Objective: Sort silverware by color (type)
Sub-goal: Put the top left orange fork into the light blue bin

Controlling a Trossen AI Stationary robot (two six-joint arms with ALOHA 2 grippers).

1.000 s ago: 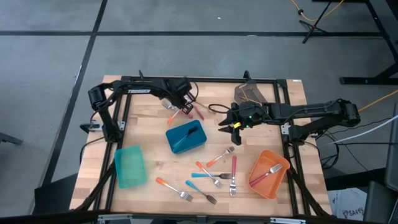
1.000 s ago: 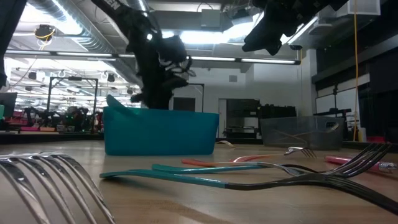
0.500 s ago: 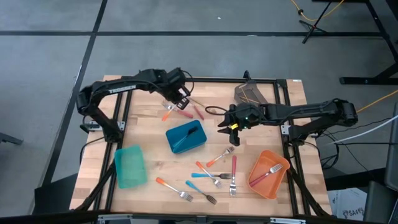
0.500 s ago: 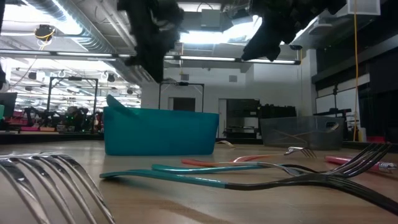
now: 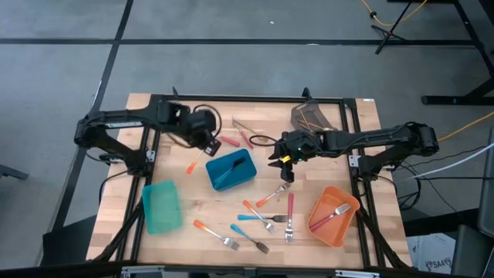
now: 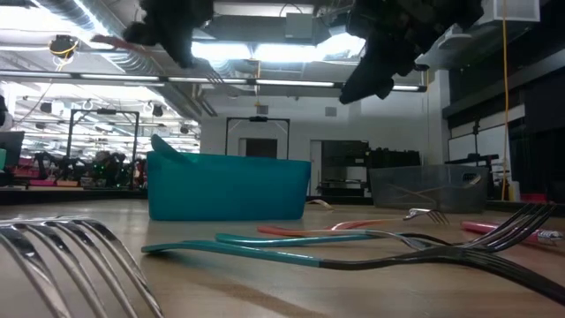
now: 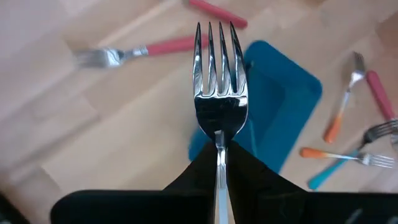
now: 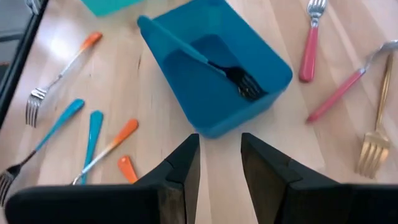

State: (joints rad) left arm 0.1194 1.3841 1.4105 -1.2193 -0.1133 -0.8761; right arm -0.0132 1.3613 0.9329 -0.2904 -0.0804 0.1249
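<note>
left gripper (image 7: 219, 163): up over the surface (image 5: 185, 193) left of the blue bin (image 5: 230, 170), jaws pinched on a fork (image 7: 218, 81) | right gripper (image 8: 219, 163): above the surface right of the blue bin, jaws apart, nothing in them | silverware (image 5: 266, 218): spread on the surface, one blue fork (image 8: 205, 61) inside the blue bin, one in the orange bin (image 5: 332, 216)
</note>
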